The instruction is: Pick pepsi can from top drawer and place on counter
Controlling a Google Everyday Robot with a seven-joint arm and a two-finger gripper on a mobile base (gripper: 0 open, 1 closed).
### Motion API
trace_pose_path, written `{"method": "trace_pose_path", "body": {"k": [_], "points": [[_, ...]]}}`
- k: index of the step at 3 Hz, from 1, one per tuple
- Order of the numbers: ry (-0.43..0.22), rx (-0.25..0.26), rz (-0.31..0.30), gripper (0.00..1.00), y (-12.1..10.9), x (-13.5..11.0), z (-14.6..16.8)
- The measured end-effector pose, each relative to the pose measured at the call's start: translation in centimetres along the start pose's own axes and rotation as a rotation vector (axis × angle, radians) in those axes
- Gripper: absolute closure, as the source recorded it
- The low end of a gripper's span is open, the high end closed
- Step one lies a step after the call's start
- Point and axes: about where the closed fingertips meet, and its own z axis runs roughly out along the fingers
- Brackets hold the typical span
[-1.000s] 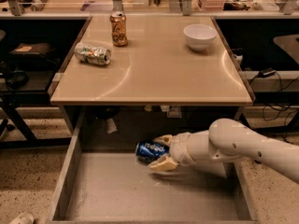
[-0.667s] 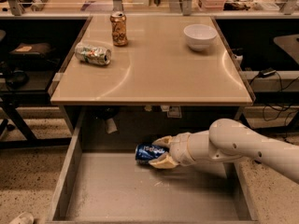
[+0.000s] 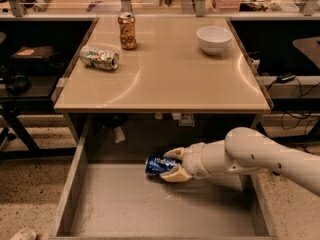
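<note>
The pepsi can (image 3: 157, 164) lies on its side in the open top drawer (image 3: 125, 204), near the drawer's back under the counter's front edge. My gripper (image 3: 171, 163) reaches in from the right, one finger above the can's right end and one below it, closed around it. The can rests at about the drawer's floor level. The beige counter (image 3: 165, 69) stands above and behind the drawer.
A brown-orange can (image 3: 127, 30) stands upright at the counter's back left. A crushed green-silver can (image 3: 99, 57) lies on its left side. A white bowl (image 3: 214, 38) sits at the back right. The drawer's low grey walls (image 3: 70, 184) flank the can. Dark shelves and cables lie on both sides.
The gripper's fingers have drawn in around the can's right end. The can and arm have barely shifted.
</note>
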Motion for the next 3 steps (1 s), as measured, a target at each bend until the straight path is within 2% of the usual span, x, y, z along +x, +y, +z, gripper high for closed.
{"method": "trace_pose_path", "body": {"k": [1, 2, 3], "points": [[-0.01, 0.026, 0.06, 1.0, -0.2, -0.2, -4.1], [0.013, 0.095, 0.089, 1.0, -1.4, -1.2, -11.2], [0.05, 0.182, 0.076, 1.0, -3.5, -2.8, -18.8]]}}
